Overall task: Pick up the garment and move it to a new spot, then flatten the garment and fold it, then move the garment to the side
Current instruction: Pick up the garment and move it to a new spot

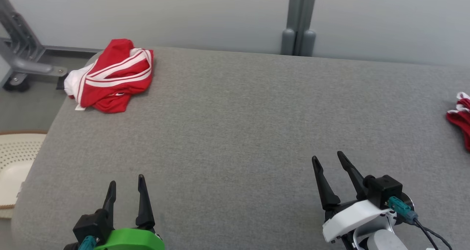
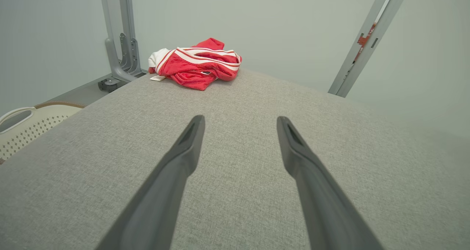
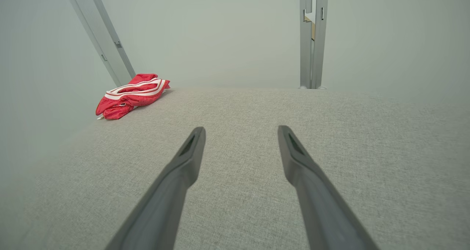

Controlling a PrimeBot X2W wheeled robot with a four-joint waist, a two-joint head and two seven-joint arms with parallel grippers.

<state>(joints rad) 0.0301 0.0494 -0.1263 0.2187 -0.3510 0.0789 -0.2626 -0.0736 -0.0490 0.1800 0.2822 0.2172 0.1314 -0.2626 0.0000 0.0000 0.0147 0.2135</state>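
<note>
Your left gripper and right gripper: tapered fingers apart over woven grey worktop; crumpled striped garment; red cloth cropped.

A red cloth with white trim enters at the head view's right edge, mostly cut off; its kind cannot be told. A cream perforated plastic basket is cropped by the left edge and partly hidden by the grey fabric-covered table. The crumpled red garment with white stripes folds over itself, hiding its shape. Its small white tag is too small to read.
</note>
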